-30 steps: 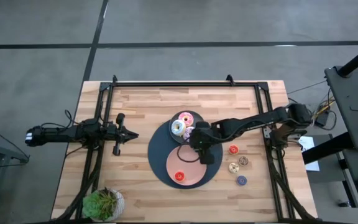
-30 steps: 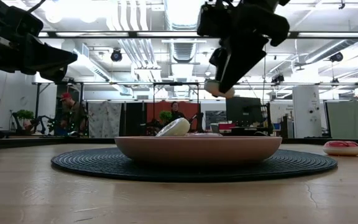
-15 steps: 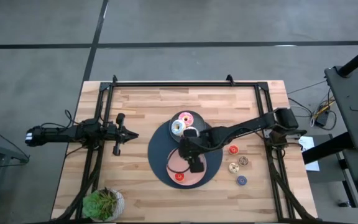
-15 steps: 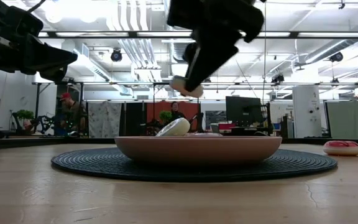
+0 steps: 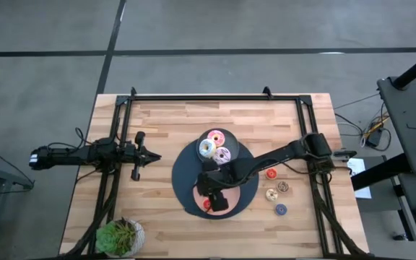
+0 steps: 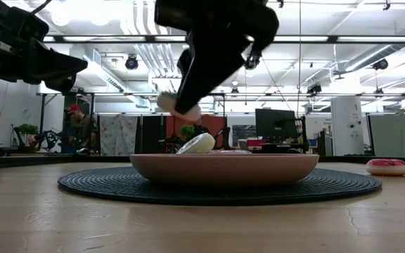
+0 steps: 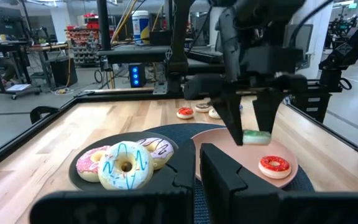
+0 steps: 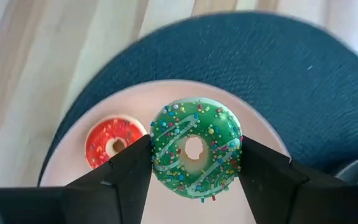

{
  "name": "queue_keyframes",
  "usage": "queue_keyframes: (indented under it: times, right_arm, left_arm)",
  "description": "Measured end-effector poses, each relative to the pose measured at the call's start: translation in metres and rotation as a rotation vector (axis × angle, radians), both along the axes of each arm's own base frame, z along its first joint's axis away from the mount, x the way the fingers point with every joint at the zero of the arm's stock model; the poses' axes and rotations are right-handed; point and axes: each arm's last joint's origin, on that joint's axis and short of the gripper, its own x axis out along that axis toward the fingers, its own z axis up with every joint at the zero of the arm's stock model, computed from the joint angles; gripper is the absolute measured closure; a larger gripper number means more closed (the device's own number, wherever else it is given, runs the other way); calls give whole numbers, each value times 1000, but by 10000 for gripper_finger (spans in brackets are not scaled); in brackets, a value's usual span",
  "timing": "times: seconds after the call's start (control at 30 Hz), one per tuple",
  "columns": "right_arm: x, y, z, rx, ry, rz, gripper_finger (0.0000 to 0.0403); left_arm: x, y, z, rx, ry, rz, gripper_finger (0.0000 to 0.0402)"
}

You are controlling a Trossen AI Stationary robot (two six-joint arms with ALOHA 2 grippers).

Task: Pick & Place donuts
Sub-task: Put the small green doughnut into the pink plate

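Right tool [image 8: 194,163] clamps the green donut [image 8: 196,147], hovering above the pink plate [image 8: 260,134] beside the red donut [image 8: 114,144]. Lower first, release clear of red.

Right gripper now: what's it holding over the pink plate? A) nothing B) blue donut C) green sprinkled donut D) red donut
C: the right gripper is clamped on the green sprinkled donut, held above the pink plate, where the red donut already lies.
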Motion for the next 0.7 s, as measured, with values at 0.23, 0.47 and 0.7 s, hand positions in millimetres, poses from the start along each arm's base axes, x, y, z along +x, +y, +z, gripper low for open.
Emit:
queue_keyframes:
  times: [0.23,0.47,0.7]
  right_arm:
    - [3,5,-17,-11,31,13,193]
    - [10,6,-29,-22,14,33,193]
    - [13,7,-36,-30,8,49,193]
  left_arm:
    - [0,0,0,0,-1,0,402]
    - [0,0,0,0,0,0,402]
    - [0,0,0,0,0,0,402]
